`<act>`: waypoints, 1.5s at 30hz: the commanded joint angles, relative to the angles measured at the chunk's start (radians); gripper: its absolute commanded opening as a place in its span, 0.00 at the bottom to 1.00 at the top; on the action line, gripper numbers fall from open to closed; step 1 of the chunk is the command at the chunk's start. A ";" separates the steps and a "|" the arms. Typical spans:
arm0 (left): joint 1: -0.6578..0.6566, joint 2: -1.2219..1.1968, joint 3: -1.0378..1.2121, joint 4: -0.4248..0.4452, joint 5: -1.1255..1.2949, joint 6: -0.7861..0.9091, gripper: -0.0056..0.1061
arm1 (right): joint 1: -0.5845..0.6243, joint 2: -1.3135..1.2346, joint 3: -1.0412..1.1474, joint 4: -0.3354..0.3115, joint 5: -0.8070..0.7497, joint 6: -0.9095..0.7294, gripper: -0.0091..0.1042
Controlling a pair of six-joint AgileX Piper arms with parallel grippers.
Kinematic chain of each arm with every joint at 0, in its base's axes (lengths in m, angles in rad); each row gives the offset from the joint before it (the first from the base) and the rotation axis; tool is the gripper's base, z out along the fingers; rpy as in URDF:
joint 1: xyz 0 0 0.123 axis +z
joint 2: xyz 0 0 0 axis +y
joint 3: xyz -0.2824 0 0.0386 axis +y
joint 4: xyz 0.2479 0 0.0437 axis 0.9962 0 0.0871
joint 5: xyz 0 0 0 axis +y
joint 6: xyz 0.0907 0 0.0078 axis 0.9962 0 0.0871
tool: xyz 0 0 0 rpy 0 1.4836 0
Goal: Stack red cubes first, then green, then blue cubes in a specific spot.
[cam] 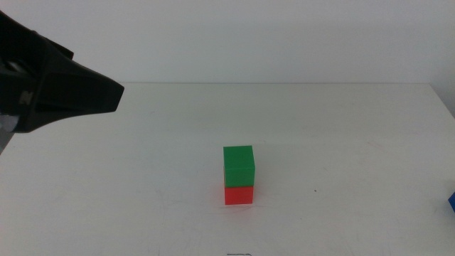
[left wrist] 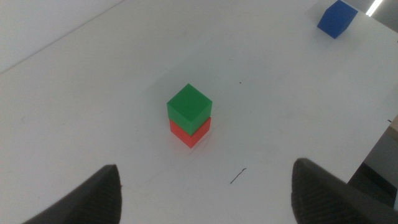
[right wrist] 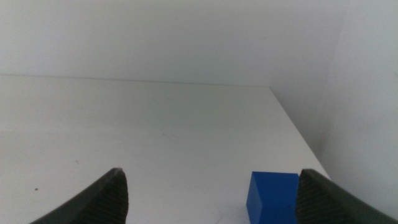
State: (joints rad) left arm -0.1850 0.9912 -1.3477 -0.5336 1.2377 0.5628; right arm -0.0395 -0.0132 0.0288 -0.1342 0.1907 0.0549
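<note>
Well right of the stack, the blue cube [right wrist: 272, 195] is seen just ahead of the right gripper [right wrist: 211, 199], fingers apart and empty. Green [cam: 239, 166] is set on red [cam: 239, 194]. The left gripper [left wrist: 205, 193] is held above, spread wide.

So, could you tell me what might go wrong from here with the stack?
The green cube sits squarely on the red cube, but placing a third may topple it. The blue cube lies near the table's right edge; a clumsy grasp by the open right gripper could push it off. The left gripper hangs open above.
</note>
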 commanded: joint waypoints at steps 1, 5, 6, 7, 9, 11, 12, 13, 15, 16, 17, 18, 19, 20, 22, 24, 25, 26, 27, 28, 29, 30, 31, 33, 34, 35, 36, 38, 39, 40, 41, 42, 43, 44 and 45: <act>0.001 -0.010 -0.023 -0.047 -0.049 -0.002 0.89 | -0.006 -0.019 -0.020 0.005 -0.064 -0.008 0.89; 0.001 -0.010 -0.023 -0.046 -0.049 -0.002 0.89 | -0.006 0.015 -0.114 0.040 0.072 -0.008 0.89; 0.001 -0.010 -0.023 -0.046 -0.049 -0.002 0.89 | -0.006 0.036 -0.160 0.049 0.132 -0.008 0.89; 0.001 -0.010 -0.023 -0.046 -0.049 -0.002 0.89 | -0.006 0.056 -0.202 0.052 0.182 -0.008 0.89; 0.001 -0.010 -0.023 -0.046 -0.049 -0.002 0.89 | -0.006 0.115 -0.311 0.054 0.310 -0.008 0.89; 0.001 -0.010 -0.023 -0.046 -0.049 -0.002 0.89 | -0.004 0.177 -0.402 0.054 0.353 -0.007 0.89; 0.001 -0.010 -0.023 -0.046 -0.049 -0.002 0.89 | -0.004 0.212 -0.453 0.054 0.381 -0.007 0.89; 0.001 -0.010 -0.023 -0.046 -0.049 -0.002 0.89 | -0.004 0.242 -0.492 0.054 0.414 -0.007 0.89; 0.001 -0.010 -0.023 -0.046 -0.049 -0.002 0.89 | -0.003 0.316 -0.598 0.054 0.479 -0.008 0.89; 0.001 -0.010 -0.023 -0.046 -0.049 -0.002 0.89 | -0.003 0.352 -0.644 0.054 0.510 -0.008 0.89; 0.001 -0.010 -0.023 -0.046 -0.049 -0.002 0.89 | -0.003 0.381 -0.680 0.054 0.537 -0.008 0.89; 0.001 -0.010 -0.023 -0.046 -0.049 -0.002 0.89 | -0.003 0.422 -0.723 0.055 0.571 -0.008 0.89; 0.001 -0.010 -0.023 -0.046 -0.049 -0.002 0.89 | -0.003 0.448 -0.757 0.057 0.601 -0.008 0.89; 0.001 -0.010 -0.023 -0.046 -0.049 -0.002 0.89 | -0.003 0.480 -0.807 0.066 0.646 -0.008 0.89; 0.001 -0.010 -0.023 -0.046 -0.049 -0.002 0.89 | -0.003 0.539 -0.869 0.079 0.706 -0.017 0.89; 0.001 -0.010 -0.023 -0.046 -0.049 -0.002 0.89 | -0.003 0.620 -0.968 0.105 0.815 -0.017 0.89; 0.001 -0.010 -0.023 -0.046 -0.049 -0.002 0.89 | -0.003 0.653 -1.008 0.111 0.878 -0.017 0.89; 0.001 -0.010 -0.023 -0.045 -0.049 -0.002 0.89 | -0.003 0.695 -1.057 0.111 0.941 -0.019 0.89; 0.001 -0.010 -0.023 -0.045 -0.049 -0.002 0.89 | -0.003 0.736 -1.104 0.111 1.003 -0.026 0.89; 0.001 -0.010 -0.023 -0.045 -0.049 -0.002 0.89 | -0.003 0.769 -1.141 0.107 1.048 -0.032 0.89; 0.001 -0.010 -0.023 -0.045 -0.049 -0.002 0.89 | -0.003 0.808 -1.183 0.102 1.099 -0.044 0.89; 0.001 -0.010 -0.023 -0.045 -0.049 -0.002 0.89 | -0.003 0.841 -1.216 0.096 1.111 -0.055 0.89; 0.001 -0.010 -0.023 -0.045 -0.049 -0.002 0.89 | -0.003 0.864 -1.235 0.097 1.110 -0.066 0.89; 0.001 -0.010 -0.023 -0.045 -0.049 -0.002 0.89 | -0.003 0.901 -1.265 0.101 1.110 -0.088 0.89; 0.001 -0.010 -0.023 -0.045 -0.049 -0.002 0.89 | -0.003 0.914 -1.270 0.100 1.110 -0.096 0.89; 0.001 -0.010 -0.023 -0.045 -0.049 -0.002 0.89 | -0.003 0.926 -1.271 0.095 1.110 -0.111 0.89; 0.001 -0.010 -0.023 -0.045 -0.049 -0.002 0.89 | -0.005 0.945 -1.271 0.089 1.110 -0.129 0.89; 0.001 -0.010 -0.023 -0.045 -0.049 -0.002 0.89 | -0.011 0.967 -1.271 0.086 1.110 -0.159 0.89; 0.001 -0.010 -0.023 -0.045 -0.049 -0.002 0.89 | -0.027 0.984 -1.271 0.076 1.109 -0.169 0.89; 0.001 -0.010 -0.023 -0.045 -0.049 -0.002 0.89 | -0.041 0.997 -1.271 0.072 1.109 -0.177 0.89; 0.001 -0.010 -0.023 -0.045 -0.049 -0.002 0.89 | -0.060 1.014 -1.271 0.073 1.104 -0.189 0.89; 0.001 -0.010 -0.023 -0.045 -0.049 -0.002 0.89 | -0.076 1.030 -1.271 0.075 1.103 -0.202 0.89; 0.001 -0.010 -0.023 -0.044 -0.049 -0.002 0.89 | -0.088 1.043 -1.271 0.078 1.102 -0.212 0.89; 0.001 -0.010 -0.023 -0.041 -0.050 -0.002 0.89 | -0.103 1.059 -1.271 0.082 1.102 -0.218 0.89; 0.001 -0.010 -0.023 -0.041 -0.050 -0.002 0.89 | -0.118 1.074 -1.271 0.086 1.105 -0.220 0.89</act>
State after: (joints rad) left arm -0.1850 0.9912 -1.3477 -0.5336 1.2374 0.5637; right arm -0.1337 1.0525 -1.2109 -0.0371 1.2631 -0.1407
